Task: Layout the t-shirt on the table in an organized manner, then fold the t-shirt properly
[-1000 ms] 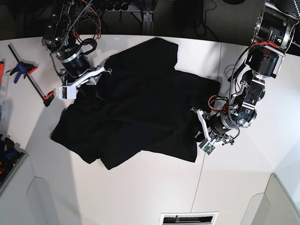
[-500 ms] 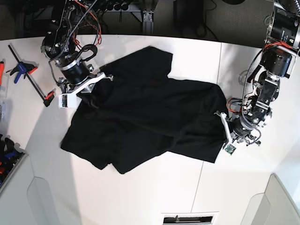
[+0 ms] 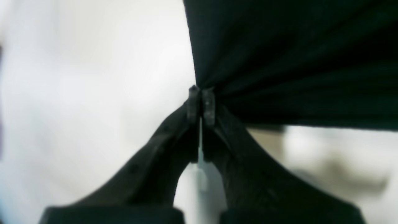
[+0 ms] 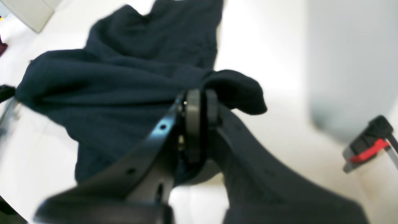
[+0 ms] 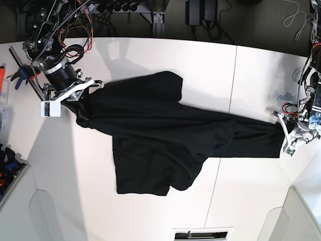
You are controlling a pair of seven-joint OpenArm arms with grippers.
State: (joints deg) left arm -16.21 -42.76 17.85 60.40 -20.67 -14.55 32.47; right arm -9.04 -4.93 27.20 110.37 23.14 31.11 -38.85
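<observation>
both jaws are pinched closed on cloth: the left gripper at the frame's right edge, the right gripper at upper left, with the t-shirt stretched between them over the table. no readable writing, print not visible.

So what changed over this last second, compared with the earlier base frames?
Both arms pulled apart: the right end effector went toward the table's left edge in the base view, the left end effector toward its right edge. The t-shirt, bunched a second ago, is now stretched taut between them. Both grippers have also shut on the cloth. Unchanged: the clamps lie where they were.
</observation>
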